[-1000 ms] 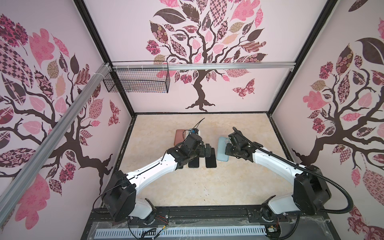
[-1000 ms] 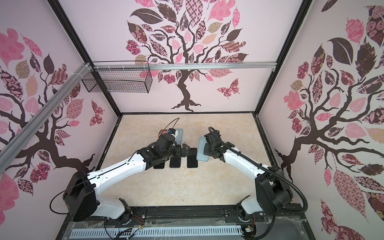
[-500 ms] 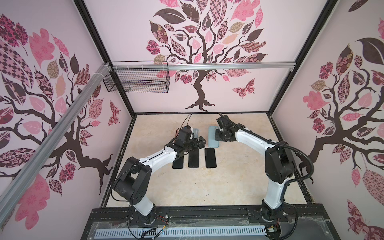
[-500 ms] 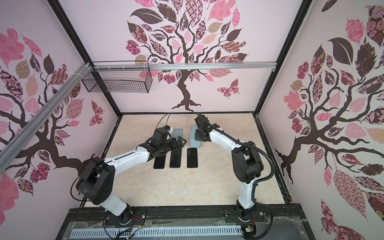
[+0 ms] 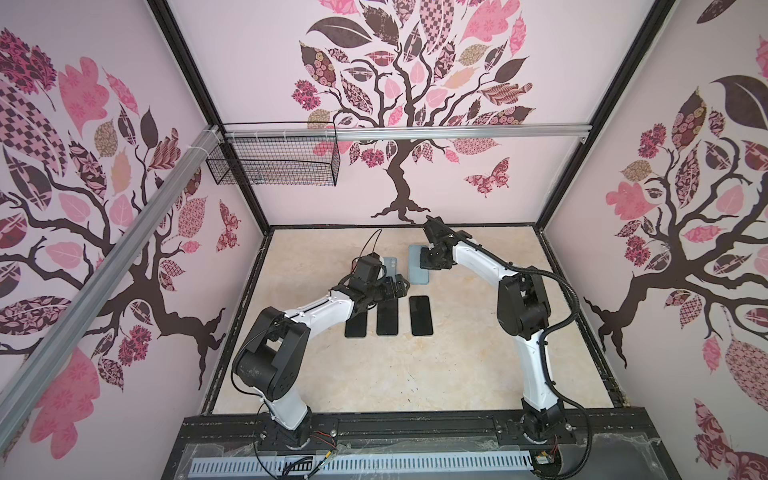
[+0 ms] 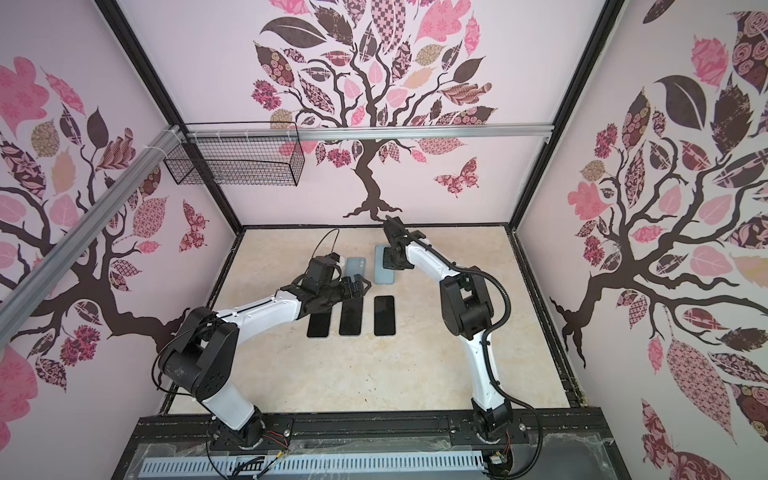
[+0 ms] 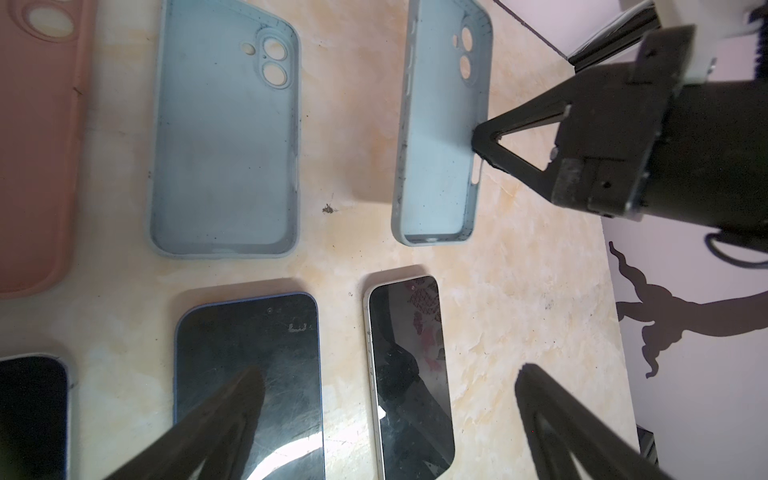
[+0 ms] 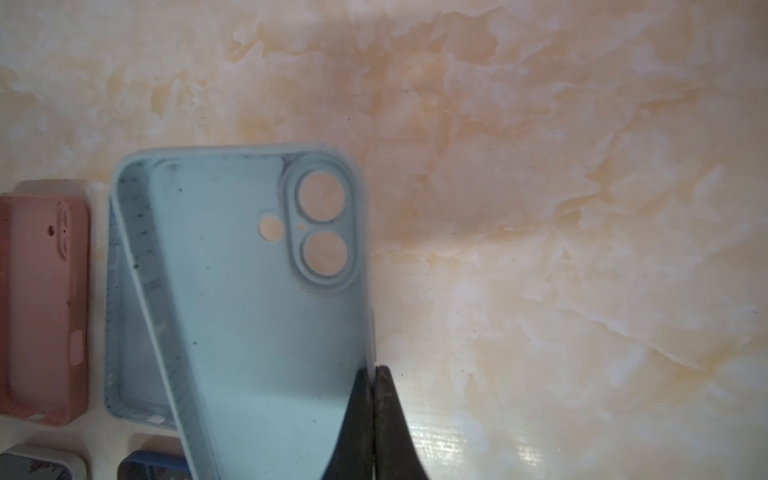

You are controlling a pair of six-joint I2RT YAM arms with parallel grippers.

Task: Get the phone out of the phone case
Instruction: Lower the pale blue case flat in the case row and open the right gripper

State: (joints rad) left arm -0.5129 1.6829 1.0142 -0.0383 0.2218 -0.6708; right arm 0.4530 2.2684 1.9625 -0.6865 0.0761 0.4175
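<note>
Pale-blue phone case (image 8: 257,332) tilts, side wall pinched by the clenched right tool (image 8: 372,370), left tool (image 7: 386,374) gaping over the phone (image 7: 409,332).

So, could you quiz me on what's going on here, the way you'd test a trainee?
1. True or false: the light blue phone case pinched by the right gripper has a phone inside it.
2. How many phones lie screen-up in a row on the table? A) two B) three C) five
3. Fill the gap: the left gripper hovers over the phones with its jaws ___.

Key: 1. False, the case is empty. 2. B. 3. Open.
</note>
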